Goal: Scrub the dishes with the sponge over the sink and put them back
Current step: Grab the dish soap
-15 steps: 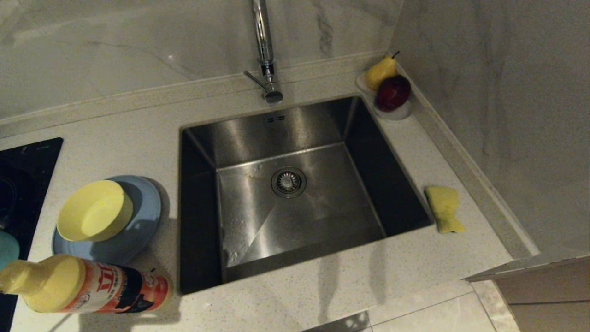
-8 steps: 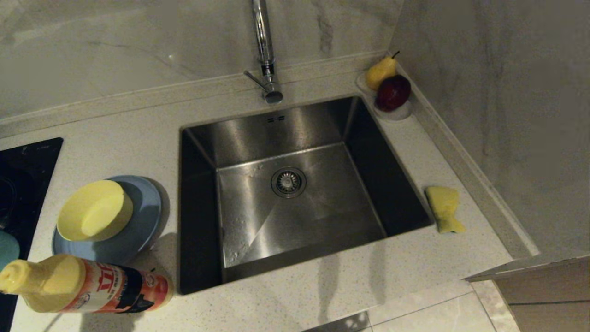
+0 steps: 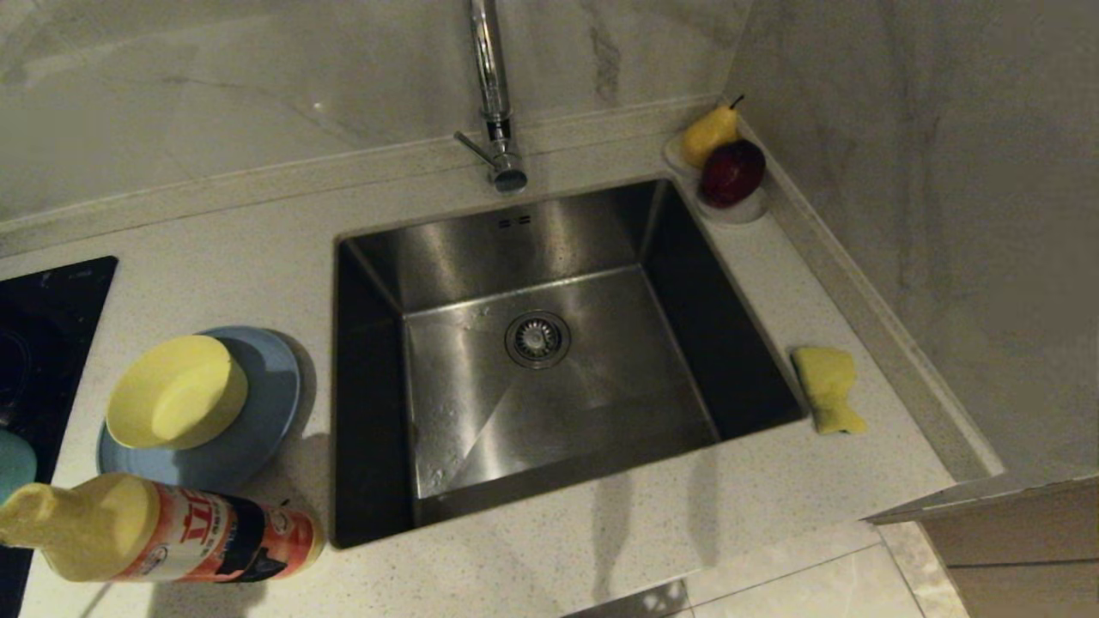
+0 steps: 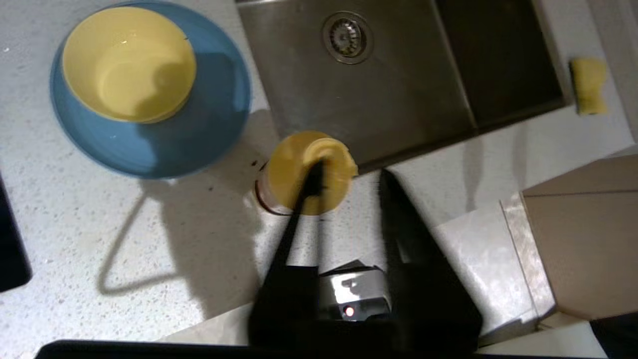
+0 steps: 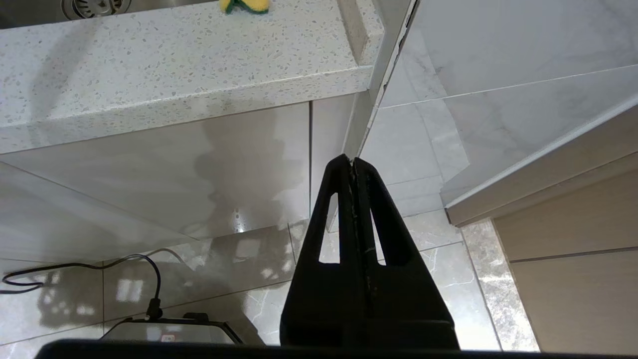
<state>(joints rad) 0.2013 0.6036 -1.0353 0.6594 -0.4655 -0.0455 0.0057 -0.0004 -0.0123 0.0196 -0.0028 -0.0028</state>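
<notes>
From the head camera, one square steel sink (image 3: 549, 360) filled the middle of a pale speckled tabletop (image 3: 601, 549), its basin bare down to one round drain (image 3: 537, 338). One chrome tap (image 3: 491, 94) stood at the sink's twelve o'clock edge. At nine o'clock, one yellow bowl (image 3: 176, 392) sat on one light-blue plate (image 3: 258, 429), just beside the sink's rim. A sliver of one teal bowl (image 3: 15, 463) showed at the picture's left edge. One detergent bottle (image 3: 163, 530) stood at seven o'clock. One yellow sponge (image 3: 828, 389) lay at three o'clock, between the sink's rim and the raised wall kerb. One pear (image 3: 709, 133) and one dark red fruit (image 3: 731, 172) sat on a small white dish (image 3: 745, 211) at one o'clock.

From the left wrist camera, the left hand (image 4: 349, 182) hung above the bottle's yellow cap (image 4: 309, 169), its two fingers parted and holding nothing, near the tabletop's front edge.

From the right wrist camera, the right hand (image 5: 353, 162) hung beyond the tabletop's front edge, over the floor tiles (image 5: 239, 269), its fingers pressed together and empty. One black cable (image 5: 149, 279) lay on the floor.
</notes>
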